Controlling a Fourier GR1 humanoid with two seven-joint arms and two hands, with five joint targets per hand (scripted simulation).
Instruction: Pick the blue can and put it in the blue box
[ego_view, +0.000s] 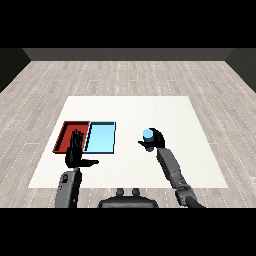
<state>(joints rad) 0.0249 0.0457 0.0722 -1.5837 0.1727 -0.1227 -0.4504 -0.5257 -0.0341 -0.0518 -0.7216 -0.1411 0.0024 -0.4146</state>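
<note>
**Blue can in right hand, right of the trays**

Blue can (147, 135) sits upright in the right hand (156, 139), top face showing pale. Black fingers curl round its far side, thumb juts toward the view's left below the can. Can and hand are over the white bench (190, 130), to the right of the light blue tray (101, 137) and apart from it. Cannot tell whether the can's base touches the bench.

Right forearm (171, 167) runs grey from the lower right corner, angled up and leftward to the wrist.

Left hand (76, 150) holds nothing. Fingers straight, pointing away from the robot, their tips reaching well over the inside of the red tray (66, 131); thumb sticks out sideways toward the right. Left forearm (68, 189) rises almost vertical from the lower left.

Red tray and light blue tray lie side by side, touching, red on the left.
</note>
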